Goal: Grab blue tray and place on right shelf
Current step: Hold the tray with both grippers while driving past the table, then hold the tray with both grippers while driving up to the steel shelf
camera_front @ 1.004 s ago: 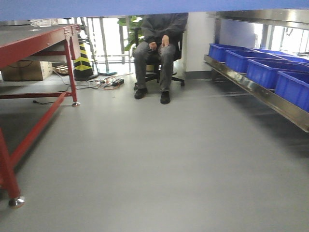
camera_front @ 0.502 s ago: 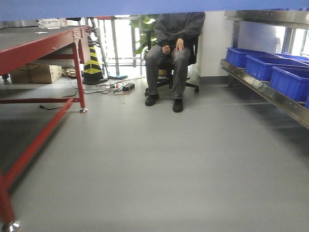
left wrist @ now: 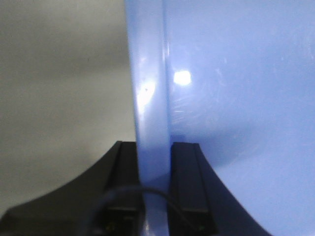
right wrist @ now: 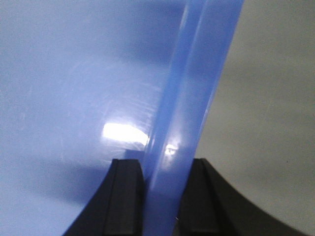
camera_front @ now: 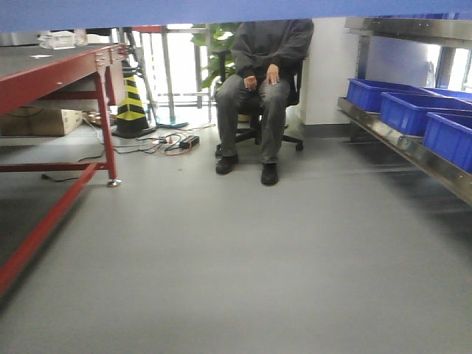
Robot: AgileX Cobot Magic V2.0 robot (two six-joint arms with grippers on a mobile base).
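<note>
The left gripper [left wrist: 155,152] and right gripper [right wrist: 162,164] each pinch a flared rim of the blue tray [left wrist: 236,98], which spans between them. It is thin, glossy plastic, so I judge it light, slick and slightly flexible, best held by opposite rims. Only the front view shows the right shelf [camera_front: 409,147], ahead and rightward of the grippers, carrying deep blue bins [camera_front: 409,110].

Open floor [camera_front: 243,251] between red table [camera_front: 59,72] and shelf [camera_front: 413,151]; blue bins [camera_front: 409,110] occupy shelf; seated person [camera_front: 258,81] ahead.

Seated person [camera_front: 259,88] nearer, right shelf [camera_front: 398,142] rightward.
</note>
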